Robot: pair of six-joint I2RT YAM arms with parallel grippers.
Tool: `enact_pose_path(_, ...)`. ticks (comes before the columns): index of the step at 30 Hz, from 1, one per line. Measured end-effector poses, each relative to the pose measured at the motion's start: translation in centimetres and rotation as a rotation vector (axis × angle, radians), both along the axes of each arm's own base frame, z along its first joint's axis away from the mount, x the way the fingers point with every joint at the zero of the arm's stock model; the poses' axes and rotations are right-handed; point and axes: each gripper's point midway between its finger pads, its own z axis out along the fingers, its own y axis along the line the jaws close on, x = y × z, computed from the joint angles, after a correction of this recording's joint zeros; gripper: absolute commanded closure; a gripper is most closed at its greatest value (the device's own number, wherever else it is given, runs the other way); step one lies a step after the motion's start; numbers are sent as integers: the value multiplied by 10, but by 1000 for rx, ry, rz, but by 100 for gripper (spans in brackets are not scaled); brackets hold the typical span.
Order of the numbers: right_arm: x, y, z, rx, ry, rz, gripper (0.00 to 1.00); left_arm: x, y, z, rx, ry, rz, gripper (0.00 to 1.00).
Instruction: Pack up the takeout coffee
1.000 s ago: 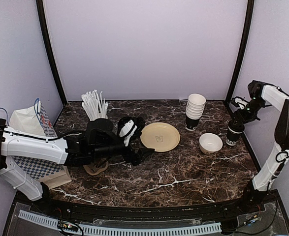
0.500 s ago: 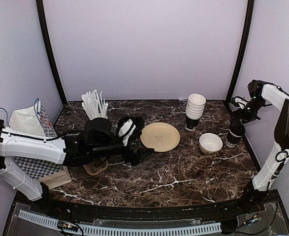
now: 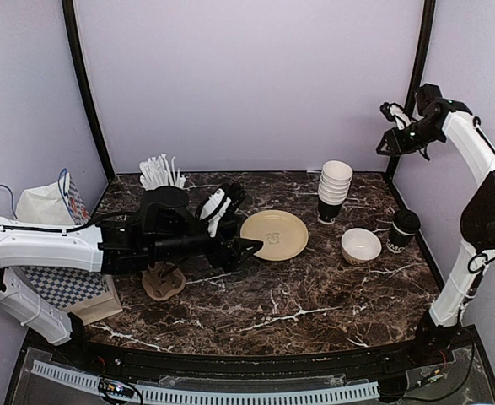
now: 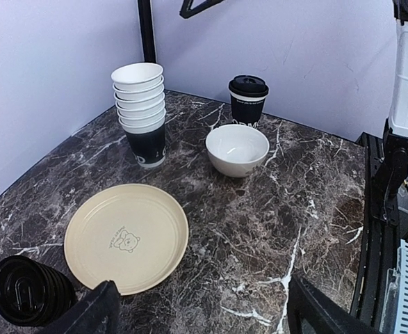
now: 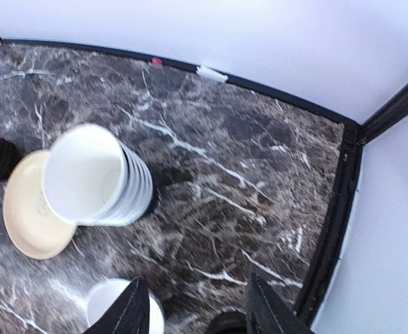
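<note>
One lidded takeout coffee cup (image 3: pixel 403 229) stands upright at the table's far right edge; the left wrist view shows it (image 4: pixel 248 99) behind the white bowl (image 4: pixel 237 148). A stack of open black cups (image 3: pixel 335 190) stands left of it. My right gripper (image 3: pixel 386 128) hangs high above that corner, open, with nothing between its fingers (image 5: pixel 131 309). The cup's black lid (image 5: pixel 228 323) shows just below them. My left gripper (image 3: pixel 243 221) hovers open at the cream plate's (image 3: pixel 274 234) left edge, holding nothing.
A stack of black lids (image 4: pixel 26 290) lies left of the plate. A white cup of straws (image 3: pixel 163 175) stands at the back left. A checkered bag (image 3: pixel 57 215) sits at the left edge, with a cardboard cup carrier (image 3: pixel 164 283) beside it.
The right gripper let go of the lidded cup and rose high toward the back corner. The cup stays standing. The left arm lifted slightly.
</note>
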Motion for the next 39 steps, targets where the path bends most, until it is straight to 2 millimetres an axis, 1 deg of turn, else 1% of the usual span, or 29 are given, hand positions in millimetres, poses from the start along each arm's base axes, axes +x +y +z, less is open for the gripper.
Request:
enact_pose_path(1,10,13,4,19,-13,21,61,0,-1,3,0,3,1,15)
enact_pose_path(3,25,35,2,38,-16,62,60,1,-1,5,0,6,3,16)
enact_pose_path(5,36,56,-7,54,-1,94,60,1,0,5,5,16,5,16)
enact_pose_path(6,40,66,-15,60,16,108,60,1,0,3,8,21,8,16)
enact_pose_path(8,43,83,-35,63,64,133,61,0,2,-1,21,34,13,16)
enact_pose_path(11,43,99,-55,62,112,160,62,0,3,-4,32,45,20,16)
enact_pose_path(12,42,102,-59,62,122,163,66,0,4,-5,35,46,21,16)
enact_pose_path(15,43,102,-61,61,127,158,73,1,4,-6,40,48,24,16)
enact_pose_path(18,44,101,-62,59,127,147,78,1,4,-6,41,48,25,16)
enact_pose_path(21,44,100,-65,55,133,139,77,1,4,-6,40,49,25,16)
enact_pose_path(23,44,99,-66,47,135,134,70,1,4,-7,41,49,25,16)
enact_pose_path(25,44,99,-67,41,134,130,69,1,4,-7,41,49,25,16)
enact_pose_path(28,46,99,-66,36,130,126,73,1,4,-7,40,49,24,16)
enact_pose_path(32,46,97,-67,28,131,113,76,0,4,-7,39,52,25,16)
enact_pose_path(35,49,97,-66,25,127,112,80,0,4,-7,39,52,24,16)
enact_pose_path(39,48,98,-69,21,134,114,80,0,4,-7,40,53,24,16)
